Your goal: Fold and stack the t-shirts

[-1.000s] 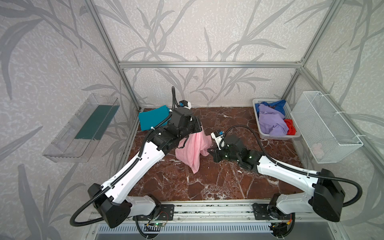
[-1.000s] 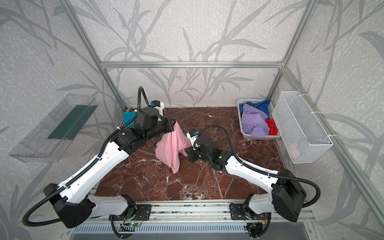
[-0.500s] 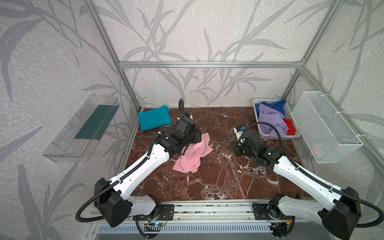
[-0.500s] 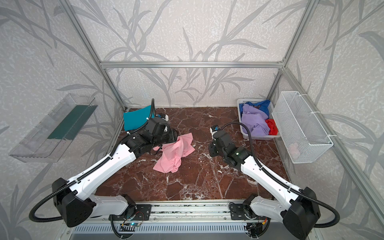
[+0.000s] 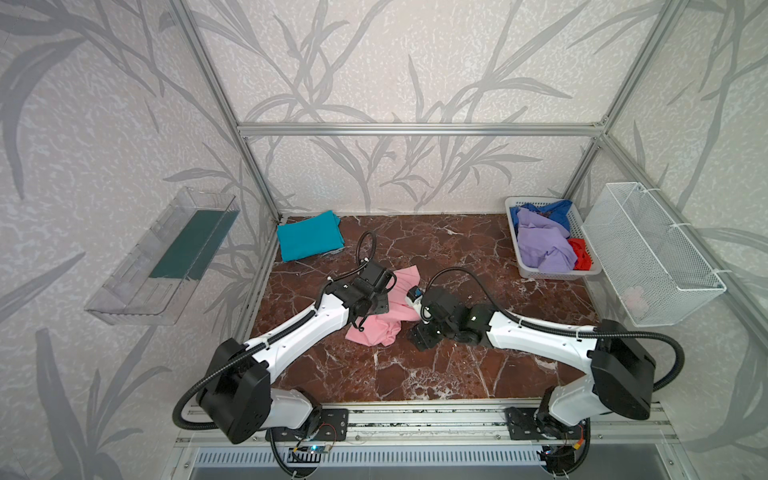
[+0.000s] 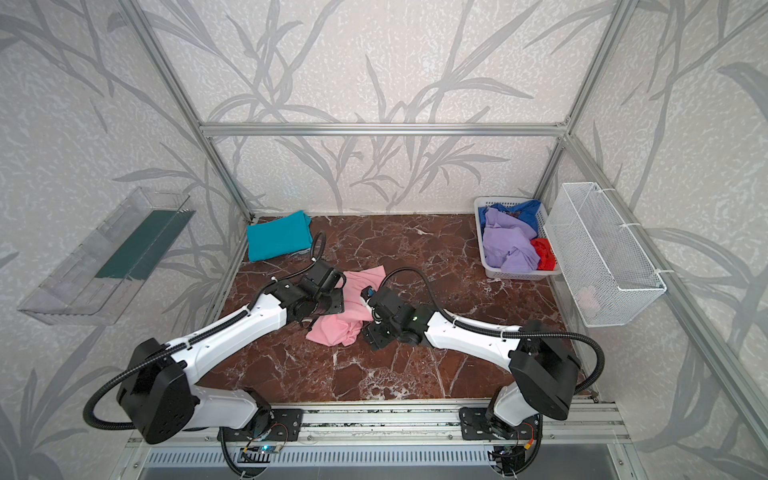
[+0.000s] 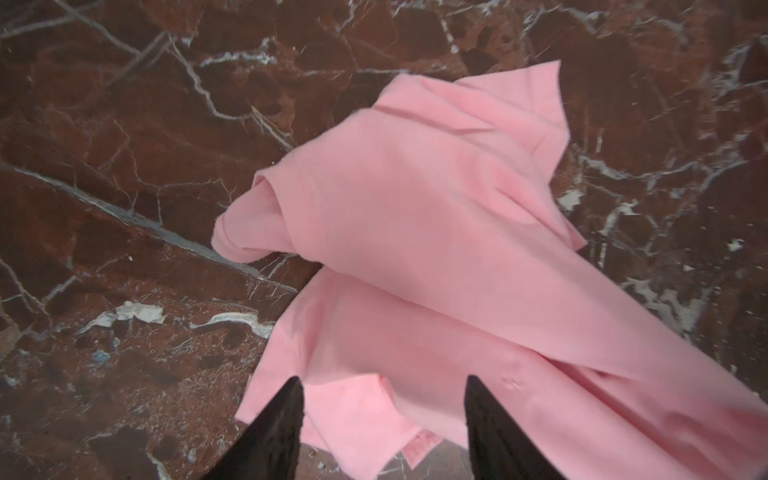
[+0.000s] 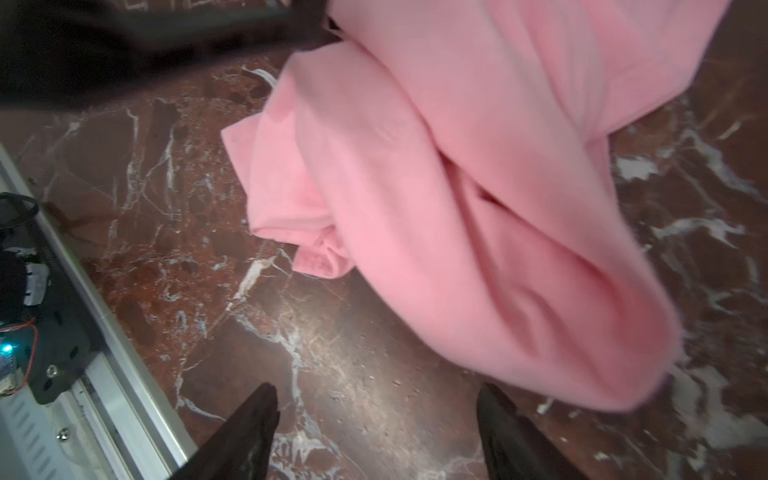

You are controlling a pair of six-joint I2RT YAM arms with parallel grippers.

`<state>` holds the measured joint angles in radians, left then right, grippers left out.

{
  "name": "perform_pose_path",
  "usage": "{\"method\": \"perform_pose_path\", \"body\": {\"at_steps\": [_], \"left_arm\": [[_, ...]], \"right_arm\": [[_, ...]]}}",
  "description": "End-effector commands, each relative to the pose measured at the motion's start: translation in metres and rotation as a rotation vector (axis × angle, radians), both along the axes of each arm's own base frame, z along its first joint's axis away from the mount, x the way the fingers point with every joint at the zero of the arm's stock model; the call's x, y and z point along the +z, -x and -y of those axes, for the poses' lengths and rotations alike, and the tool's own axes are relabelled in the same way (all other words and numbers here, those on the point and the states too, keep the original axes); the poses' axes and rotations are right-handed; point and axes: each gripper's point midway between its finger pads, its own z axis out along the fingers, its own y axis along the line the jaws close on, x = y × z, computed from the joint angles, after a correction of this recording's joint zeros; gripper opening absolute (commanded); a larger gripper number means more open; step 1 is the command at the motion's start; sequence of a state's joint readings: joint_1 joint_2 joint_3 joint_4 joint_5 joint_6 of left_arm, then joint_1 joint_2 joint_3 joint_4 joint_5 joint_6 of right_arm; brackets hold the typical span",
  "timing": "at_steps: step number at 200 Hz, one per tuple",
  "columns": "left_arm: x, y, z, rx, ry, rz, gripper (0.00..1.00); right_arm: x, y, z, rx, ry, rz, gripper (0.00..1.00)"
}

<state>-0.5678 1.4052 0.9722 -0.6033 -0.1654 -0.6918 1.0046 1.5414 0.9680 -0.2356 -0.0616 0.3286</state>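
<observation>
A light pink t-shirt [image 5: 388, 322] [image 6: 334, 328] lies crumpled on the marble table's middle. My left gripper [image 7: 383, 380] [image 5: 376, 305] hovers open over its left part; cloth lies beneath the spread fingers, ungripped. Just right of the shirt, my right gripper [image 8: 376, 386] [image 5: 424, 337] is low and open, with only bare marble between its fingers and the pink cloth [image 8: 457, 199] just ahead. A folded teal t-shirt [image 5: 309, 241] rests at the back left corner. Lavender [image 5: 544, 245], blue [image 5: 540, 208] and red [image 5: 579, 253] t-shirts are piled in the basket.
The white slotted basket [image 5: 552, 274] stands at the back right. A wire basket [image 5: 652, 257] hangs on the right wall and a clear shelf [image 5: 166, 257] on the left wall. A metal rail [image 5: 415, 419] runs along the table's front edge.
Both grippers opened. The pink t-shirt, hanging from my raised left gripper a second ago, dropped onto the table. The right arm swung right, then returned beside the shirt.
</observation>
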Motion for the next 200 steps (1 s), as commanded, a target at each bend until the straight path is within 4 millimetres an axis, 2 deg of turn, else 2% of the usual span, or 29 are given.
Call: {"method": "perform_pose_path", "body": {"at_steps": [1, 25, 39, 43, 49, 55, 58, 65, 72, 80, 85, 86, 90, 94, 100, 108, 135, 157, 163, 200], "left_arm": [[-0.020, -0.020, -0.007, 0.101, 0.078, -0.011, 0.72], [-0.035, -0.036, -0.012, 0.138, 0.075, -0.041, 0.77], [-0.039, -0.047, -0.005, 0.135, 0.099, -0.040, 0.77], [-0.040, -0.051, -0.002, 0.128, 0.114, -0.036, 0.74], [-0.043, -0.054, 0.003, 0.119, 0.135, -0.034, 0.68], [-0.046, -0.058, 0.008, 0.113, 0.154, -0.036, 0.51], [-0.047, -0.059, 0.010, 0.112, 0.162, -0.037, 0.42], [-0.049, -0.062, 0.012, 0.118, 0.174, -0.043, 0.23], [-0.050, -0.065, 0.013, 0.124, 0.182, -0.048, 0.09], [-0.049, -0.069, 0.013, 0.128, 0.195, -0.047, 0.00], [-0.045, -0.072, 0.013, 0.127, 0.204, -0.043, 0.00], [-0.045, -0.072, 0.012, 0.127, 0.205, -0.043, 0.00], [-0.041, -0.074, 0.012, 0.123, 0.213, -0.037, 0.00], [-0.035, -0.077, 0.012, 0.117, 0.219, -0.030, 0.00], [-0.026, -0.080, 0.009, 0.113, 0.222, -0.019, 0.00], [-0.010, -0.085, 0.005, 0.110, 0.221, 0.004, 0.00], [0.051, -0.092, -0.005, 0.089, 0.231, 0.116, 0.00], [0.100, -0.088, -0.011, 0.072, 0.263, 0.245, 0.00], [0.110, -0.085, -0.012, 0.073, 0.273, 0.269, 0.00], [0.180, -0.054, -0.030, 0.084, 0.310, 0.422, 0.00]], "right_arm": [[0.006, 0.005, -0.035, 0.004, -0.110, -0.014, 0.79], [-0.010, -0.014, -0.040, -0.088, -0.114, 0.017, 0.85], [-0.014, -0.024, -0.046, -0.114, -0.134, 0.036, 0.91], [-0.024, -0.028, -0.047, -0.123, -0.117, 0.028, 0.91], [-0.029, -0.034, -0.050, -0.138, -0.112, 0.021, 0.91], [-0.034, -0.037, -0.053, -0.152, -0.106, 0.010, 0.91], [-0.035, -0.051, -0.047, -0.193, -0.107, 0.004, 0.90], [-0.040, -0.062, -0.045, -0.238, -0.117, -0.024, 0.87], [-0.041, -0.073, -0.043, -0.275, -0.151, -0.054, 0.82], [-0.040, -0.086, -0.043, -0.304, -0.204, -0.077, 0.73], [-0.038, -0.094, -0.041, -0.324, -0.230, -0.085, 0.61], [-0.038, -0.096, -0.040, -0.327, -0.233, -0.086, 0.56], [-0.037, -0.101, -0.039, -0.339, -0.245, -0.090, 0.39], [-0.035, -0.109, -0.035, -0.354, -0.253, -0.089, 0.27], [-0.031, -0.117, -0.031, -0.370, -0.258, -0.087, 0.14], [-0.022, -0.129, -0.025, -0.385, -0.264, -0.074, 0.00], [0.010, -0.156, 0.007, -0.432, -0.223, 0.023, 0.00], [0.033, -0.168, 0.042, -0.477, -0.171, 0.089, 0.00], [0.045, -0.169, 0.053, -0.488, -0.164, 0.117, 0.00], [0.073, -0.163, 0.114, -0.576, -0.067, 0.197, 0.00]]}}
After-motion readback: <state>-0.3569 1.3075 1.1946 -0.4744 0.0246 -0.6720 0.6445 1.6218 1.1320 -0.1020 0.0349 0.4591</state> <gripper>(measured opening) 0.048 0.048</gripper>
